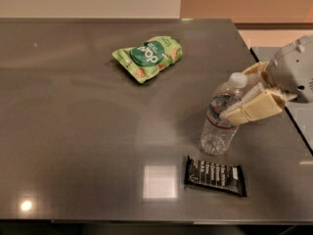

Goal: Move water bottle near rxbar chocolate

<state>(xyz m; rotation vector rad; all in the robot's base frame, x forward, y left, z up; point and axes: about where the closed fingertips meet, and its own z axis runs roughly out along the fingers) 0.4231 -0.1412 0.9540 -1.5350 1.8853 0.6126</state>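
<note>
The water bottle (pixel 221 115), clear and ribbed with a white cap and a grey-and-red label band, stands tilted on the dark grey table (pixel 73 131), its base just behind the rxbar chocolate (pixel 215 176). The bar is a flat black wrapper with white lettering, lying near the table's front edge. My gripper (pixel 247 99) comes in from the right with cream-coloured fingers (pixel 254 109) closed around the bottle's upper half, below the cap.
A green snack pouch (pixel 148 57) lies at the back middle of the table. The table's right edge runs close behind my arm (pixel 296 70). A bright light reflection (pixel 159 181) sits left of the bar.
</note>
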